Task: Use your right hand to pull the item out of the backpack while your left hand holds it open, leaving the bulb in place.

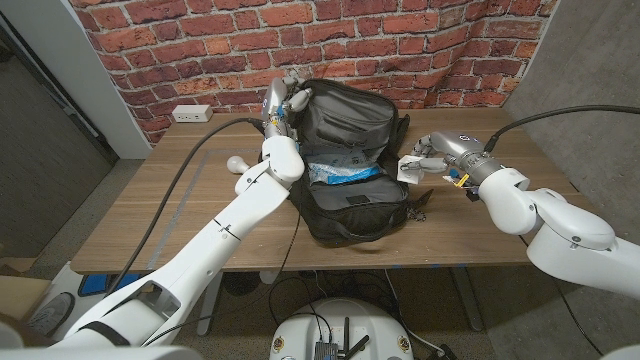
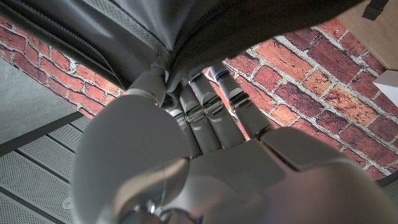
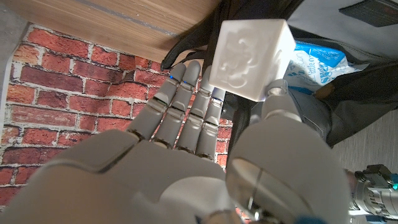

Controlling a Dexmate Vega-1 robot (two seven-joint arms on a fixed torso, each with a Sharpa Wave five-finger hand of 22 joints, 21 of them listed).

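A black backpack [image 1: 352,170] stands unzipped on the counter [image 1: 200,215], its upper rim gripped by the left robot hand [image 1: 283,100]. A white cube-shaped item [image 1: 409,171] is pinched in the right robot hand [image 1: 428,157], just beside the backpack's side.

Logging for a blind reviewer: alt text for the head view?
Right hand holds a white cube beside an open black backpack on a wooden table; left hand grips the bag's rim.

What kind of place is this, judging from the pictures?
Probably an indoor lab or test room: a brick-patterned wall, a wooden table with a power strip on it, and cables under the table.
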